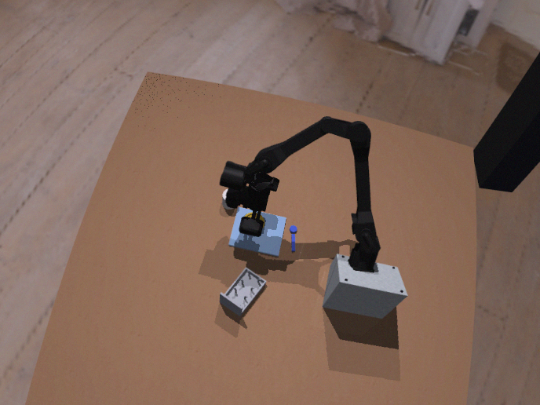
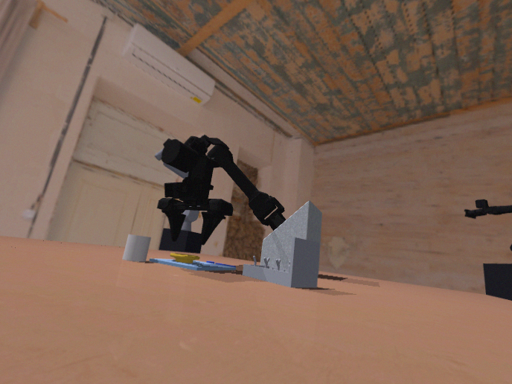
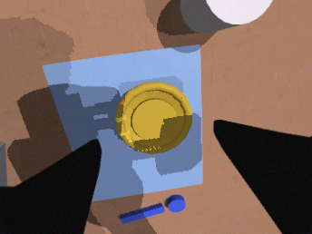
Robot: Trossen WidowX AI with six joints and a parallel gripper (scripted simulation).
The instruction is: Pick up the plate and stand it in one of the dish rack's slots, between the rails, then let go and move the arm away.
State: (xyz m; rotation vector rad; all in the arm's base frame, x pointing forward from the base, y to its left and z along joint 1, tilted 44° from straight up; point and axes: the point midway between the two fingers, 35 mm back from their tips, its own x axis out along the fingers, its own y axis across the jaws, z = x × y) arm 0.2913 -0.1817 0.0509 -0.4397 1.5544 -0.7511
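So nearest the exterior camera sat the grey dish rack (image 2: 271, 270), low on the brown counter (image 2: 206, 330) with its little forked rails sticking up and nothing in any slot; from the top view it was well apart from the plate, toward the near edge. Just past it lay the light blue mat (image 3: 91, 82), flat, with the yellow plate (image 3: 153, 117) lying face up roughly in the middle of it. A small blue spoon-looking thing (image 3: 151, 210) lay on the counter just beside one edge of the mat. Hanging right over the plate was the end effector (image 2: 193, 231), pointing straight down with both fingers spread wide and nothing between them, clear of the plate by a visible gap in the exterior view. In the wrist view the two dark fingers sat either side of the plate. Farther back, just off the mat's far corner, stood a white cup (image 2: 136, 248).
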